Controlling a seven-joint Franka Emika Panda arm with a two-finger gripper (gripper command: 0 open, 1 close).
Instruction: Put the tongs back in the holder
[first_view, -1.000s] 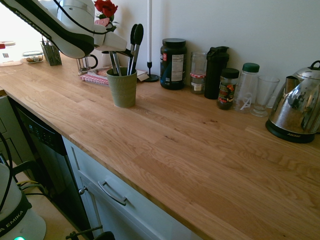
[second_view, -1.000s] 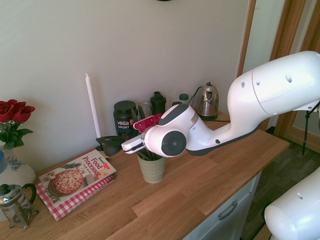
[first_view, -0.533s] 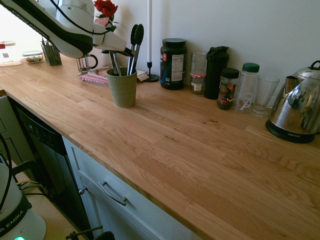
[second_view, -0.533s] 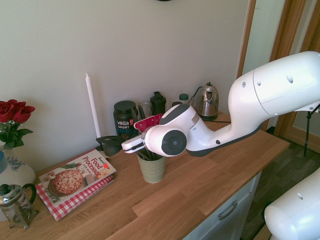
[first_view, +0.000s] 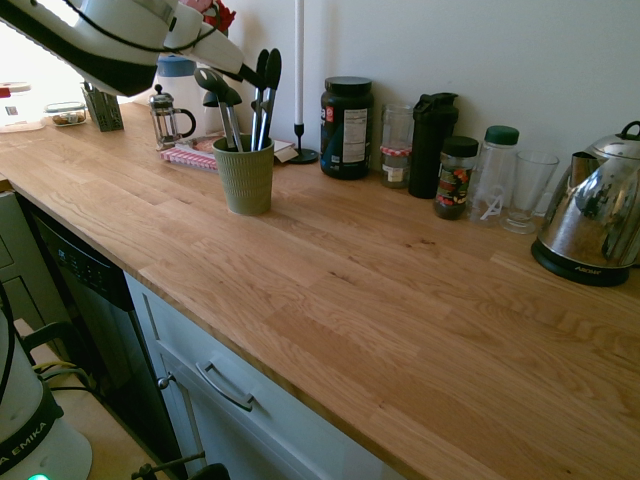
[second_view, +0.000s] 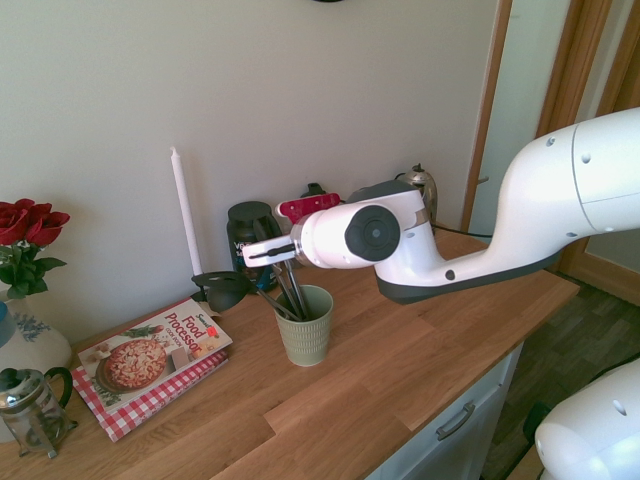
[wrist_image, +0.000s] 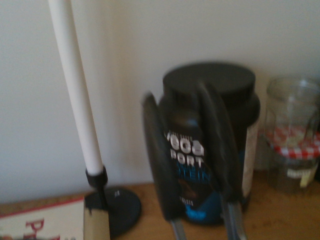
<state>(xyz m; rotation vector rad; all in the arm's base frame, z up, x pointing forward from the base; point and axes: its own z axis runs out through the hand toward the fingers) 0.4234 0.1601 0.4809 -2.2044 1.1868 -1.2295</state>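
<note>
Clearing away cleanly is the step in hand, since the long grey-metal tongs with black rounded tips (first_view: 264, 95) already stand tips-up inside the sage-green ribbed ceramic holder (first_view: 245, 178), which sits on the wooden countertop (first_view: 400, 300) toward its wall edge, nearer the left end in the first exterior view. Beside them in the cup leans a black ladle-like spoon (second_view: 225, 289). The white arm's gripper (second_view: 262, 252) hovers just above the cup, fingers parted and grasping nothing. Done well, the arm should rise straight up and back toward the front edge, avoiding the spoon handle, the tall white candle (second_view: 186, 215) and the dark protein tub (first_view: 346, 127) behind.
</note>
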